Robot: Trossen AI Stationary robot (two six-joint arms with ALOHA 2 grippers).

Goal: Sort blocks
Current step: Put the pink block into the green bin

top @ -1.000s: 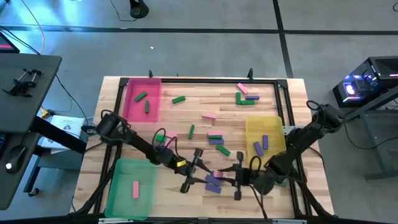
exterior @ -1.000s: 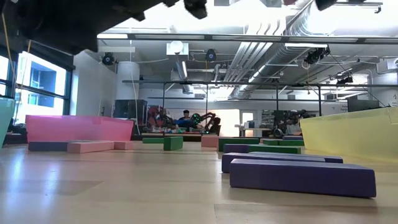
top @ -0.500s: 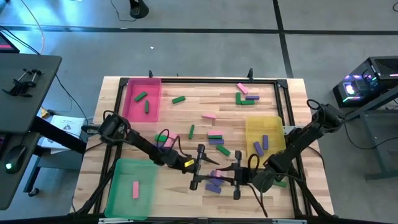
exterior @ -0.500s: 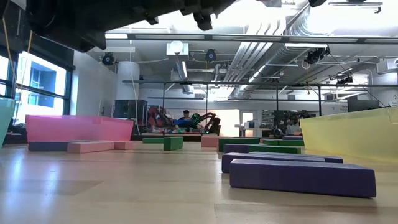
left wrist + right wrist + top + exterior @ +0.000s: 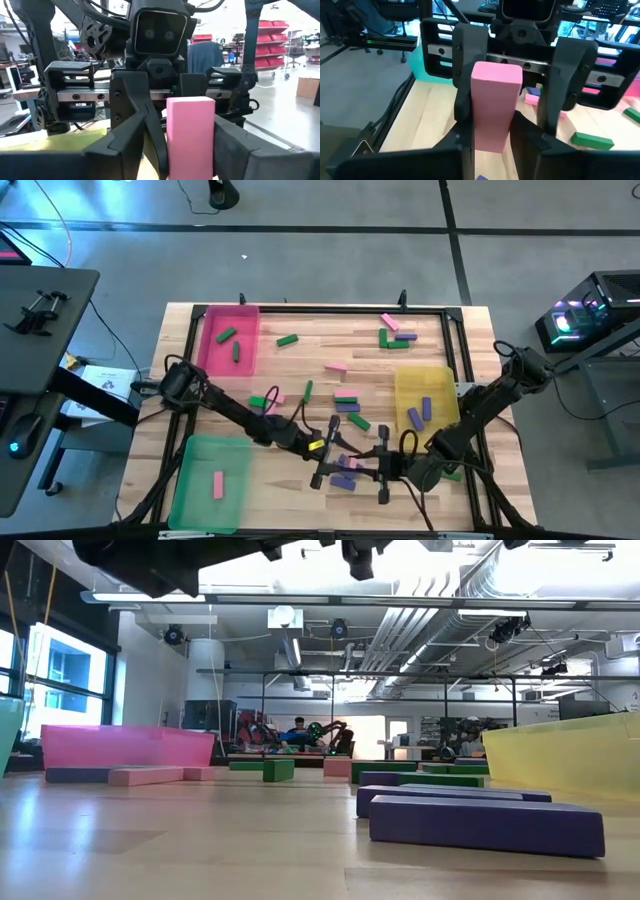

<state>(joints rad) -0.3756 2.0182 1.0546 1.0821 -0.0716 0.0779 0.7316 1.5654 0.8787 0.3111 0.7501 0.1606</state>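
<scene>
Right wrist view: right end effector (image 5: 492, 142) clamps pink block (image 5: 494, 102).

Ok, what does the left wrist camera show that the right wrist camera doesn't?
Only the left wrist view: the right gripper head-on, with red bins behind it. Only the right wrist view: the left gripper, fingers open, and a green block on the table. Both: the upright pink block between the two grippers.
</scene>
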